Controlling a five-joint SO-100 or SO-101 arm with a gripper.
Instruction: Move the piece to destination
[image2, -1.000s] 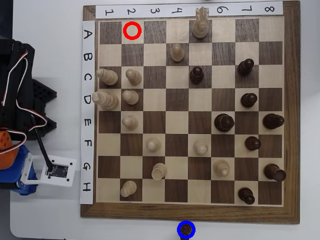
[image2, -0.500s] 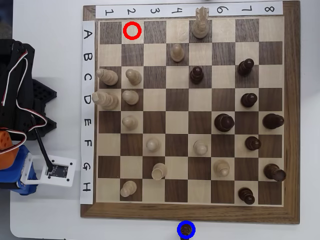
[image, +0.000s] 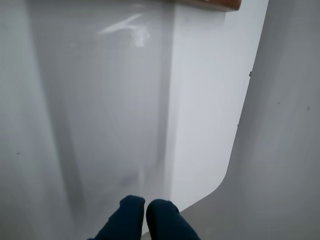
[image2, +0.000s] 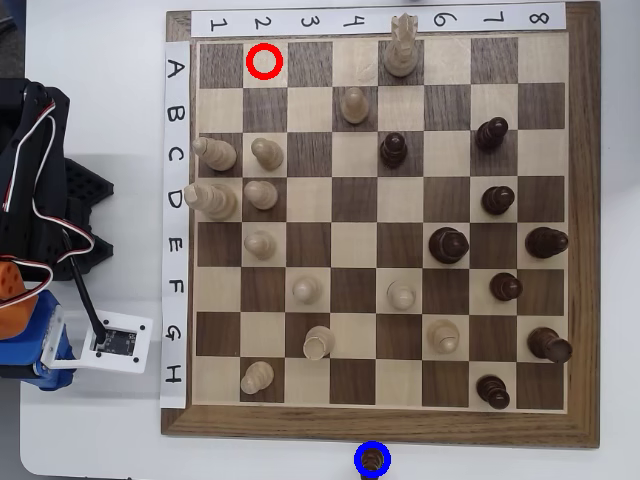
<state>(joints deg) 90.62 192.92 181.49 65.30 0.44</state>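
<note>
Gripper: dark blue fingertips pressed together and empty at the bottom edge of the wrist view, over a bare white surface. Overhead view: piece sits inside the blue ring destination, bottom centre, just below the chessboard; red ring upper left.

Wood board, prob. matt finish
</note>
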